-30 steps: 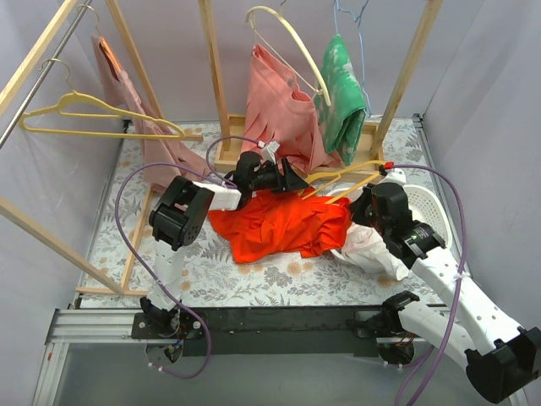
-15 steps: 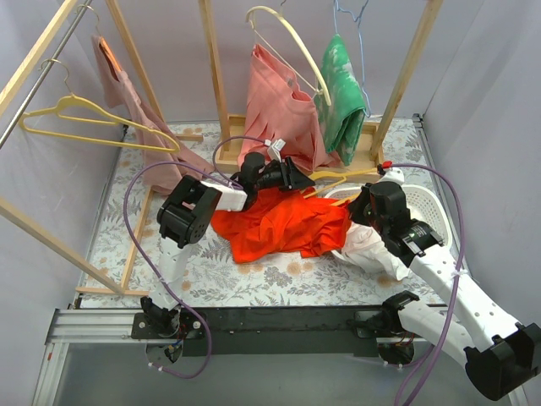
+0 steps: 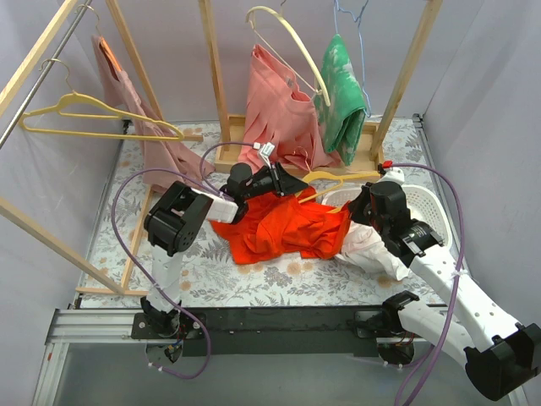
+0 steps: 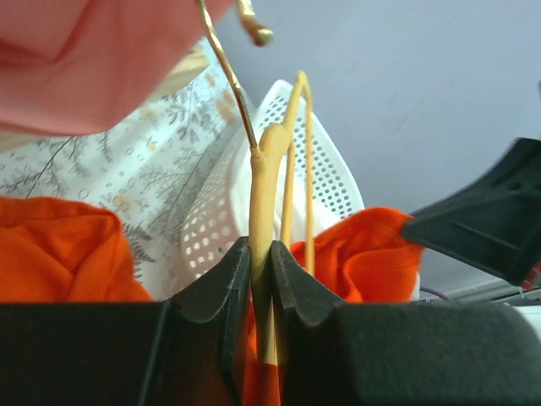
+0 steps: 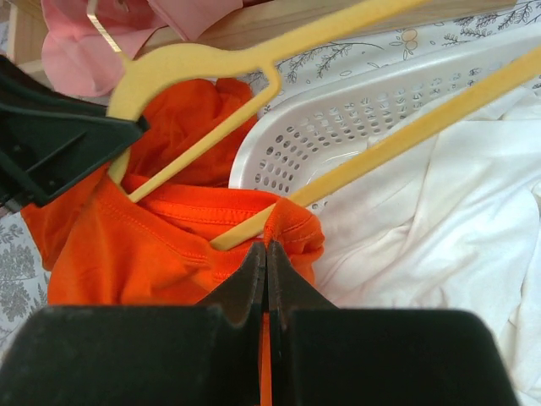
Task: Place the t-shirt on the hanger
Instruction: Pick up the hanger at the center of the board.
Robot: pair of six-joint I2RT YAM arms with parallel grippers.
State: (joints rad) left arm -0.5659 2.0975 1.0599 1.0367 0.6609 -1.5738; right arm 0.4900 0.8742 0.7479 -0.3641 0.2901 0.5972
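The red-orange t-shirt (image 3: pixel 283 228) lies crumpled on the floral table between the arms; it also shows in the left wrist view (image 4: pixel 363 254) and the right wrist view (image 5: pixel 152 254). The pale-yellow hanger (image 3: pixel 342 178) lies partly inside the shirt, its arm entering the collar (image 5: pixel 254 224). My left gripper (image 3: pixel 292 182) is shut on the hanger's neck (image 4: pixel 264 194) just below the silver hook (image 4: pixel 228 68). My right gripper (image 3: pixel 353 211) is shut on the shirt's collar edge (image 5: pixel 292 224), with the hanger arm (image 5: pixel 406 135) running above it.
A white perforated basket (image 3: pixel 431 207) with a white cloth bundle (image 3: pixel 372 249) sits at the right. Salmon-pink (image 3: pixel 283 106) and green (image 3: pixel 342 93) garments hang on the wooden rack behind. Another yellow hanger (image 3: pixel 93 110) hangs on the left rail. Wooden frame posts stand around.
My left gripper has risen slightly and closed on the hanger, and the shirt looks about the same. The right arm has stayed almost still.
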